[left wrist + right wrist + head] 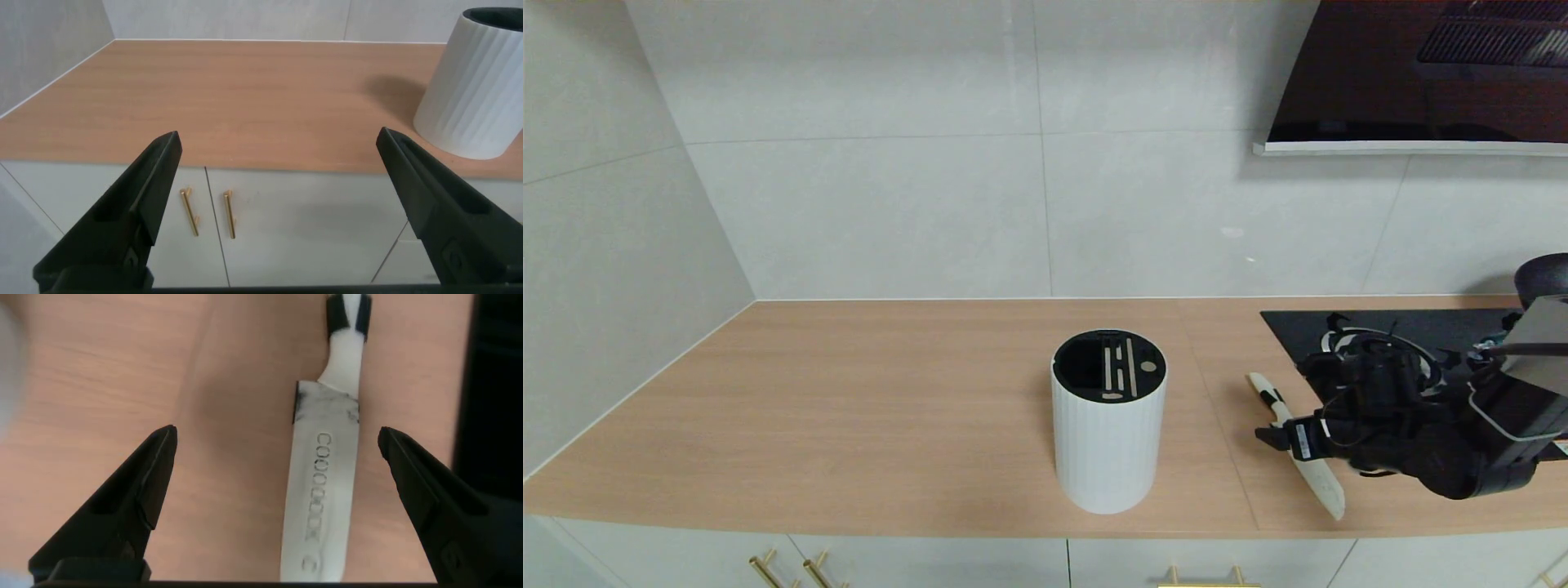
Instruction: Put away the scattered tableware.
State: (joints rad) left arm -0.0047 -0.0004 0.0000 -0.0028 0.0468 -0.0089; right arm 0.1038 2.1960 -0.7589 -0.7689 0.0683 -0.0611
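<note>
Here, your right gripper [275, 431] hangs open over the knife [319, 482] on the worktop [890, 408], apparently to grasp it; left gripper [279, 135] also open.

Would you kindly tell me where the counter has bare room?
The counter is bare from the left wall to the white holder. Right of it is crowded: knife, right gripper over it, then the hob.

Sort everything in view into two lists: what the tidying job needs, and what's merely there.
Job: white knife lying on the counter; white slotted holder standing upright.
Merely there: black hob; range hood; brass cabinet handles.
</note>
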